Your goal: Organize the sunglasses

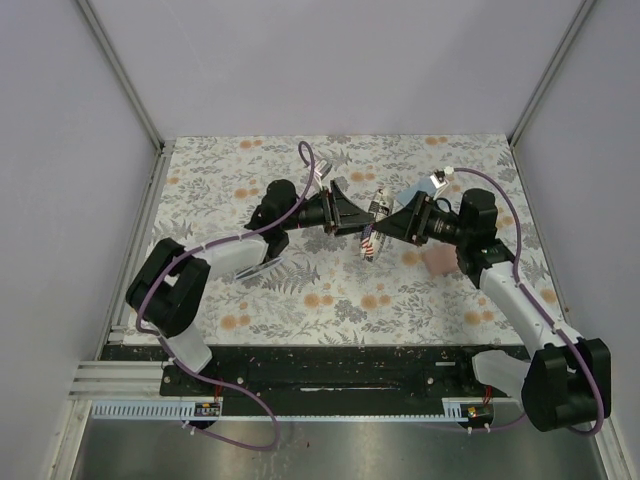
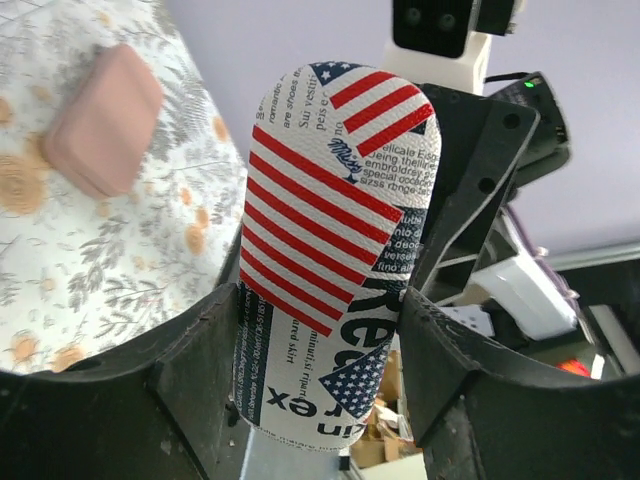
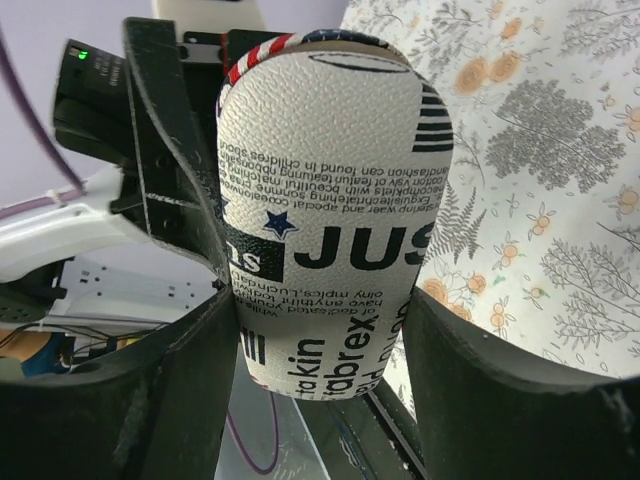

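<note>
Trying to work out who's actually got hold of the flag case (image 2: pixel 330 200) here, anyone? From above it all bunches up near the middle of the table (image 1: pixel 330 300) and I just see a black tangle. — benchrat

Both of them, I'd say. The left gripper (image 2: pixel 320 330) comes in from 9 o'clock and the right gripper (image 3: pixel 325 330) from 3 o'clock, nose to nose, with the case sandwiched between them. On the left wrist cam the jaws sit partway open, one pressed on each long edge of the case, with the stripes side facing the lens. Right wrist cam is the same deal: jaws partway open and touching the case on both sides, with the newsprint side up close. — yam_fan

Ok, and the sunglasses? That's the whole job lol. — benchrat

Can't tell, honestly. None of the three views gives me a clean look at either pair, so I'm not placing them anywhere. What I can place is the pink case (image 1: pixel 438 262). It's lying flat on the table at roughly 4 o'clock from the flag case, just beside the right arm (image 1: pixel 510 290) and apart from both grippers. — yam_fan

Is the flag case off the table? — benchrat

From above, one end points toward 12 and the other toward 6. It's held well off the table. — yam_fan
</note>
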### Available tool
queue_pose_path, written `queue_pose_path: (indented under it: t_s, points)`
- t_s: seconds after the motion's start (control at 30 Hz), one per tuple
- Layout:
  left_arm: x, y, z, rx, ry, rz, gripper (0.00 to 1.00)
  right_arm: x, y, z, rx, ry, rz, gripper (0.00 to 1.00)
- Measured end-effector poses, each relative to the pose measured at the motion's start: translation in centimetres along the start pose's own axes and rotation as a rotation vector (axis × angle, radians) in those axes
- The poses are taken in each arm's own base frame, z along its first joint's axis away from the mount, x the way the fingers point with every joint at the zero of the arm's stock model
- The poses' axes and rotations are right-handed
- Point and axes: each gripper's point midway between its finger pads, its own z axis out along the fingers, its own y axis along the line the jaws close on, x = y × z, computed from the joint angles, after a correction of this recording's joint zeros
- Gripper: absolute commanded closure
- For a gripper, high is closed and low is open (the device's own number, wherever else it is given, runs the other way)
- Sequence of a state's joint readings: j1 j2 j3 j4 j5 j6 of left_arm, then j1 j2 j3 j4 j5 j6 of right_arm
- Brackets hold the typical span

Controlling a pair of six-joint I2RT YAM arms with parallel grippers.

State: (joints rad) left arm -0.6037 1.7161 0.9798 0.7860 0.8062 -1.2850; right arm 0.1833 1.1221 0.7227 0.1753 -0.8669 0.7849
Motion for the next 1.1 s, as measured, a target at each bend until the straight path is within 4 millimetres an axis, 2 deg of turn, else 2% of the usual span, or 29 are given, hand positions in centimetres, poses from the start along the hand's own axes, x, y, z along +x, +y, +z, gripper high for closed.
queue_pose_path:
  t_s: [0.13,0.27,0.47,0.63,0.67,0.8,0.9,0.97,1.1]
  points:
    - [-0.4,1.0,0.1,-0.125,-0.036,0.074,0.96,0.0,-1.2,0.2,0.083,0.001,-0.002,0.67]
    - [-1.1,3.1,0.3,-0.282,-0.081,0.142,0.99,-0.2,-3.4,0.5,0.187,-0.009,0.017,0.66]
    - [-0.5,7.6,-0.3,-0.539,-0.134,0.194,1.0,1.7,-7.6,1.1,0.361,0.027,0.086,0.63]
    - [-0.1,9.7,-0.5,-0.691,-0.158,0.263,1.0,2.8,-10.0,1.4,0.456,0.046,0.127,0.57]
    - [-0.1,10.1,-0.5,-0.708,-0.162,0.27,1.0,2.9,-10.4,1.4,0.466,0.047,0.136,0.54]
    - [0.3,11.8,-0.5,-0.76,-0.154,0.28,1.0,3.7,-11.8,1.5,0.508,0.063,0.172,0.25]
    - [0.8,12.4,-0.5,-0.779,-0.137,0.29,1.0,4.2,-12.5,1.3,0.541,0.064,0.192,0.1]
    - [1.0,12.7,-0.7,-0.795,-0.126,0.295,1.0,4.0,-12.7,1.3,0.553,0.05,0.19,0.06]
    - [1.1,13.0,-1.1,-0.81,-0.107,0.32,1.0,3.6,-13.4,0.7,0.602,0.025,0.172,0.06]
